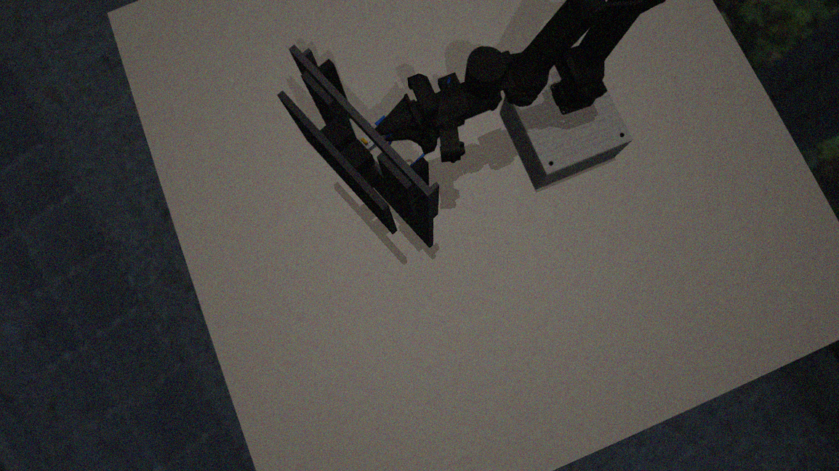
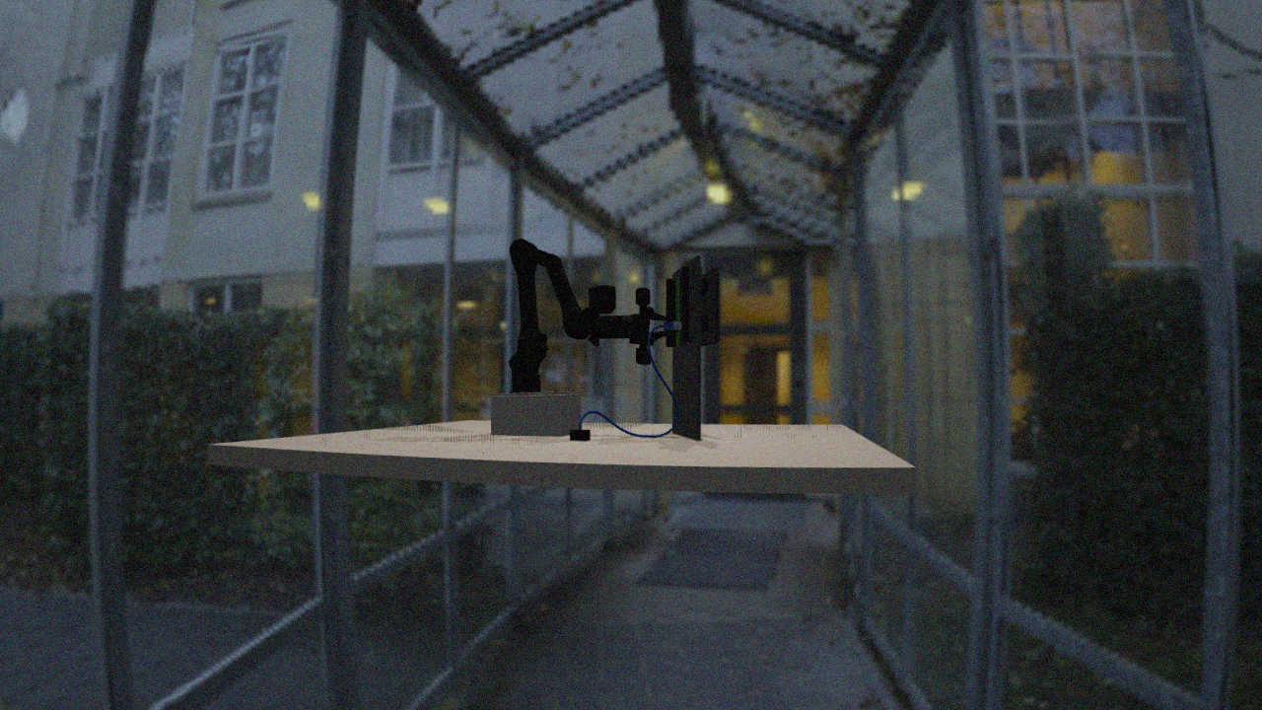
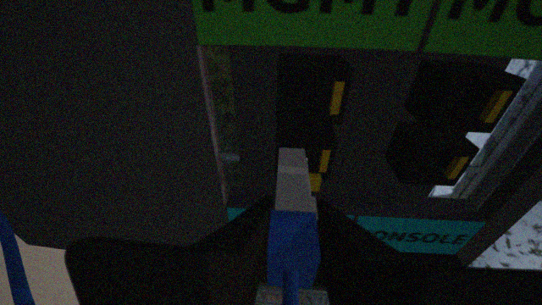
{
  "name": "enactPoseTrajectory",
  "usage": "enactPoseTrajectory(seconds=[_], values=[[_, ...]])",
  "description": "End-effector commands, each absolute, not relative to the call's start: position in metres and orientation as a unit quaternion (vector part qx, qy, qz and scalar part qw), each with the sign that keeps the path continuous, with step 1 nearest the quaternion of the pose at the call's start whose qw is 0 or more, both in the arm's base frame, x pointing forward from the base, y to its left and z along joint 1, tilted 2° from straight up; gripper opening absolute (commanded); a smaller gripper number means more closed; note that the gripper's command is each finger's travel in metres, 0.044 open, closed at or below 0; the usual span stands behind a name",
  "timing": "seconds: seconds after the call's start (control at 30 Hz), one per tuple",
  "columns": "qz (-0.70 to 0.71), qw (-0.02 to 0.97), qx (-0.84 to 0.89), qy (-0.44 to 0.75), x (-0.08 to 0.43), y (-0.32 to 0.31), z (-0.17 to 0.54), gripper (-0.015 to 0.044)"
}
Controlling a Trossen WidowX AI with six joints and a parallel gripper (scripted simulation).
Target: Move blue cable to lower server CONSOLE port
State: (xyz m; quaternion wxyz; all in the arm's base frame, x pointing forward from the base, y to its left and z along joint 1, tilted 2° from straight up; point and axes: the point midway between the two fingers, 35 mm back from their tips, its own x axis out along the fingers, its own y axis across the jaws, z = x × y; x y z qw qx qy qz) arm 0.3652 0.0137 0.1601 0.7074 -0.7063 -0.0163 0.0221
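Tool [image 1: 382,131] [image 2: 662,319] [image 3: 293,205] is closed on the plug [image 2: 672,325] [image 3: 293,246]. Plug is up at the rack [image 1: 398,157] [image 2: 686,389], high above the worktop [image 1: 480,328] [image 2: 529,459] [image 3: 42,267], toward its left edge in the top view. Wrist view: clear tip points at the dark ports [image 3: 305,102], between the green MGMT label [image 3: 313,25] and teal CONSOLE label [image 3: 423,237]. Can't tell if it's seated, or which server that is. Cable [image 2: 660,371] [image 3: 17,263] droops to the worktop, ending at a black block [image 2: 580,435] near its front edge, exterior view.
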Motion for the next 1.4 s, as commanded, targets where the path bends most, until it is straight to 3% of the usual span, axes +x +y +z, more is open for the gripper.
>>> enactPoseTrajectory(seconds=[0.0,1.37], values=[[0.020,0.708,-0.706,-0.018,0.3654,0.0135,0.1616,0.0000],[0.019,0.708,-0.705,-0.018,0.3654,0.0138,0.1673,0.0000]])
